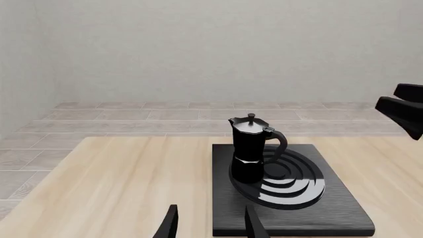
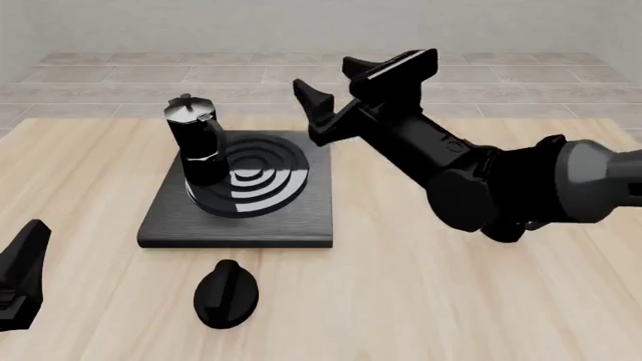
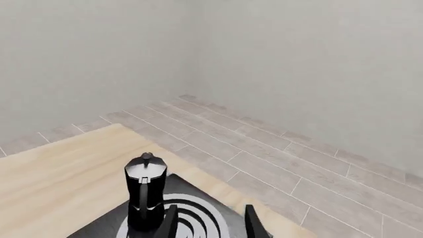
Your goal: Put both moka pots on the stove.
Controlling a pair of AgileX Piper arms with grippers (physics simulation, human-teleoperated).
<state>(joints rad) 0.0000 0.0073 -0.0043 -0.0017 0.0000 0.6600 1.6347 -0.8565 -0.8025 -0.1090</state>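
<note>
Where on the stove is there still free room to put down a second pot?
One moka pot stands upright at the far left edge of the burner rings. The rings' right half and the stove slab's right and near margins are bare. Crowded: above the far right corner, where the open right claw hovers.

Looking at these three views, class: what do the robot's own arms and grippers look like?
The right arm is glossy black with rounded, bulky joints and a grey cylindrical segment at the frame's right edge. The right gripper has two flat, tapered black fingers on a blocky black mount. The left gripper shows as a black angular piece in the front view and as two tapered black fingers in its wrist view. No cables or markings are visible.
</note>
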